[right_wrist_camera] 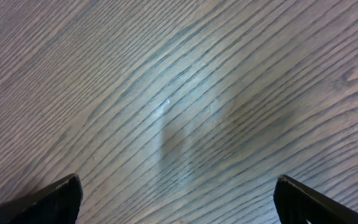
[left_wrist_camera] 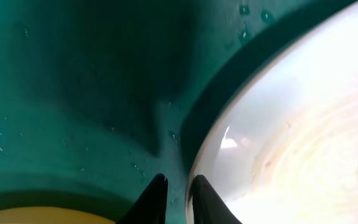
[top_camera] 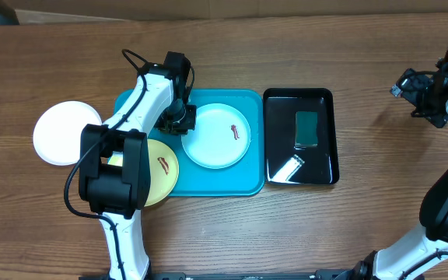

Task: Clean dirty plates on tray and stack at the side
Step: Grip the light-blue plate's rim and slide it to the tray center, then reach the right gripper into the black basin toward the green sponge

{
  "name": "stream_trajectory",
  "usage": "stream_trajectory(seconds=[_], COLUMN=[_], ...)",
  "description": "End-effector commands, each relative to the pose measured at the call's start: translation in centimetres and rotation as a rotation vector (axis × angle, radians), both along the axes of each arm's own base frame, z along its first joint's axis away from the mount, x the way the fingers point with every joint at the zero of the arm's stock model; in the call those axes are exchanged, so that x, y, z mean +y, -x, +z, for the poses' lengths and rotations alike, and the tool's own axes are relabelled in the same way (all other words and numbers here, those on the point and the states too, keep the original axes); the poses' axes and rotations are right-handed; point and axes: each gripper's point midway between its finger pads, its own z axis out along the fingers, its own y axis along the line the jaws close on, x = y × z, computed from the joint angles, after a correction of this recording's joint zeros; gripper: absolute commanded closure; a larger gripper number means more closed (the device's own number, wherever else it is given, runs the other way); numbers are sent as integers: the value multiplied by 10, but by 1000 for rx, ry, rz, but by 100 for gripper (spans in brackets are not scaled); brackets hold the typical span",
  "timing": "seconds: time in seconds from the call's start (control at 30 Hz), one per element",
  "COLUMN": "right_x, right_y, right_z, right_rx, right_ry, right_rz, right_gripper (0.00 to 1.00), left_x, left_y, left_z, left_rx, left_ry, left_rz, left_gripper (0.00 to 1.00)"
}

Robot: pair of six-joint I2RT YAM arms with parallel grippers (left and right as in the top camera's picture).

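- Wooden table (top_camera: 208, 233) is filling the view; the turquoise tray (top_camera: 216, 180) is lying at its middle and is serving as the reference for all positions below.
- Aqua plate (top_camera: 212, 144) is sitting on the tray's right half and carrying a reddish smear (top_camera: 237, 132), so I am reading it as not yet cleaned.
- Yellow-green plate (top_camera: 162, 175) is overhanging the tray's near-left corner, partly hidden under the left arm, and is also smeared.
- White plate (top_camera: 57, 132) is lying off the tray, on the table to its left; no smear is showing on it.
- Black tray (top_camera: 329, 136) is sitting just beside the turquoise tray's right edge and holding a green pad (top_camera: 307, 128).
- Left gripper (left_wrist_camera: 179, 183) is working low over the tray floor at the aqua plate's left rim. Its jaws are narrowed to a slit with the rim running into the gap, so it appears to be pinching the plate's edge.
- Right gripper (right_wrist_camera: 179, 202) is hanging over bare wood well to the right of the tray, jaws spread wide and holding nothing.
- Step in hand, as I judge it: securing the aqua plate by its rim.
- Doing it well: seating the rim deep between the pads before lifting, raising slowly and level so the thin edge is not slipping out, and avoiding dragging the tray or nudging the yellow-green plate.
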Motion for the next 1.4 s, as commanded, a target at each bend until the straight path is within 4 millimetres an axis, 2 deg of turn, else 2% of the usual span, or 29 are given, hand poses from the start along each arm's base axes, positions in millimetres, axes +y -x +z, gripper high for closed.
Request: stream_trajectory(seconds=[0.0,0.27,0.53,0.77,0.83,0.87,0.93,0.97,1.07,1.2,1.27,1.37], right_x=[-1,-1,-4,1,14,26,66,77,104,135,153,169], right_y=[-3,-3,-12,-14,-18,-19,-7,-8,-7,3,12,24], right_z=[13,13,18,18,19,20,21,26,36,36,29,15], right_rx=[-34,-34,-72,-84,-107,-119,-98,-117,-145,-107,-44,66], right_ry=[11,11,26,-1,-68,-128,-344,-406,-523,-516,-484,-375], right_rz=[0,0,0,14,47,75,145,171,248,392,451,488], right_gripper=[0,0,0,0,0,0,0,0,0,0,0,2], left_x=[0,0,0,1,2,2,3,4,8,12,14,15], left_y=[-6,-6,-6,2,3,4,4,2,-1,-2,-2,-2], left_z=[4,3,0,-8,-12,-12,-13,-12,-12,-12,-12,-12], left_rx=[-24,-26,-31,-7,-7,-7,-8,-12,-20,-13,-12,-12], left_ry=[-2,-2,-1,-8,-8,-10,-12,-11,-4,19,24,24], left_rz=[54,113,131,139,139,138,140,143,167,188,196,198], left_gripper=[83,87,85,85,85,86,93,96,96,96,96,95])
